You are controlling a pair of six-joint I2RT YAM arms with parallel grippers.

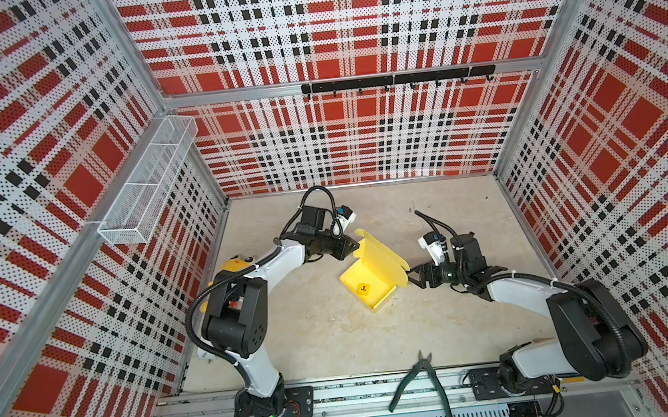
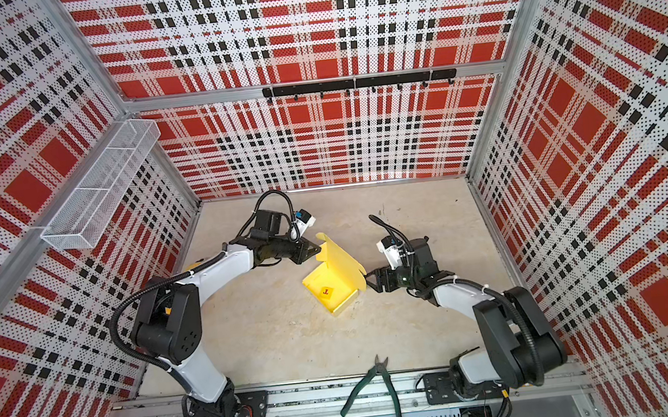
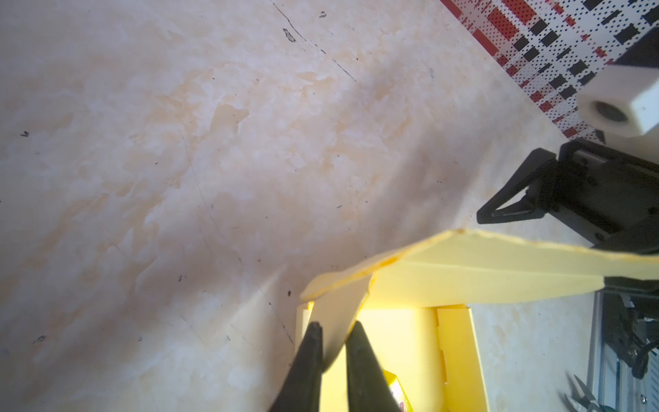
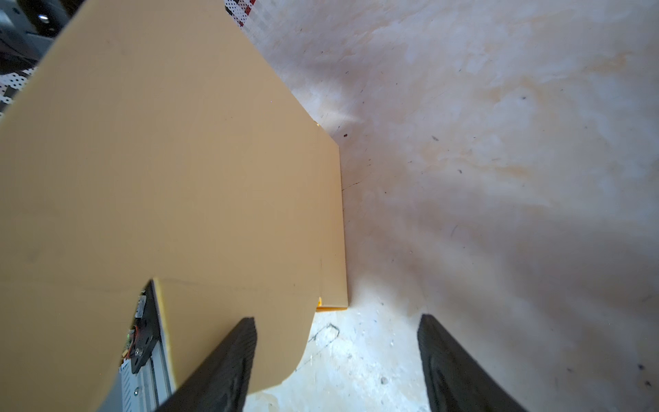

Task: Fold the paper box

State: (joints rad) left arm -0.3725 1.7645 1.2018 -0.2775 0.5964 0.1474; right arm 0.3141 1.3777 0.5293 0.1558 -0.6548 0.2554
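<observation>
The paper box is a yellow shallow tray on the floor, its lid raised at a slant. In the tray lies a tiny yellow cube with a red mark. My left gripper is at the lid's far corner. In the left wrist view its narrow jaws are shut on a side flap. My right gripper stands open at the lid's near corner. A rounded tab rests against one finger.
Green-handled pliers lie across the front rail. A yellow plush toy peeks out behind the left arm. A wire basket hangs on the left wall and a black hook rail on the back wall.
</observation>
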